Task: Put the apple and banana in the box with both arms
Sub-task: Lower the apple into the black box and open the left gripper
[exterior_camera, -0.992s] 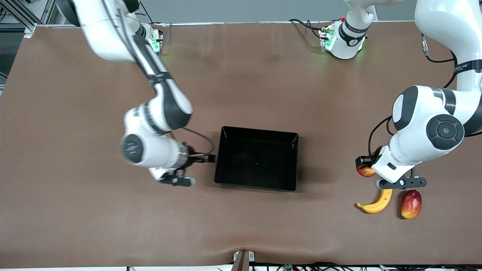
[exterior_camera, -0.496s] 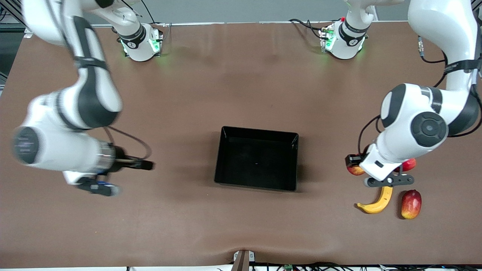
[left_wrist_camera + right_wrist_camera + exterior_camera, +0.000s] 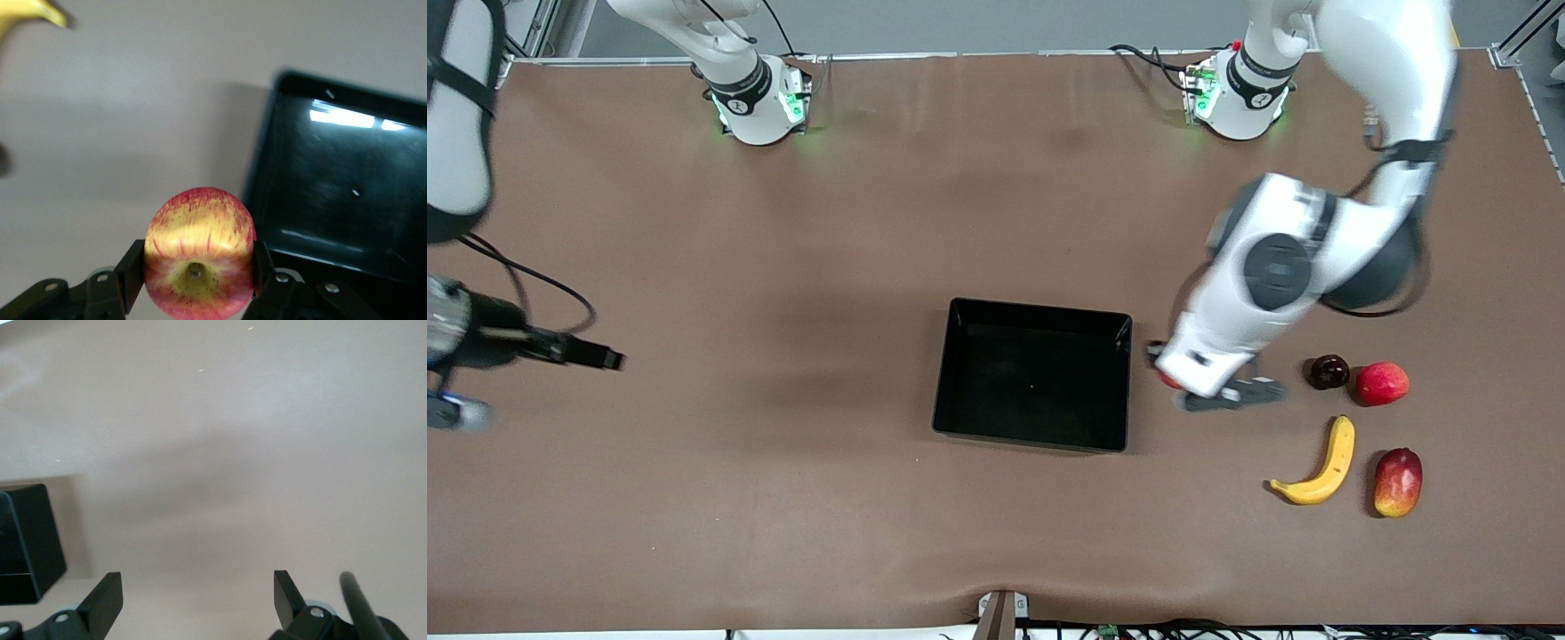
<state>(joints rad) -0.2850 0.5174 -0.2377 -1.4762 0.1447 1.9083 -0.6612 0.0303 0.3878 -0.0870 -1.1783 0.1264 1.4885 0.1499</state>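
Red, yellow-streaked round apple (image 3: 199,252) sits clamped in your left gripper (image 3: 199,277), over bare table just beside the glossy black plastic box (image 3: 1034,373). Next, carry it over the rim and release. The curved yellow banana (image 3: 1320,465) lies untouched. Your right gripper (image 3: 198,600) moves away, spread wide and empty.

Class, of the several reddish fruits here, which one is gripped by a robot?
The streaked apple, clamped in the left gripper beside the box; the others lie on the table.
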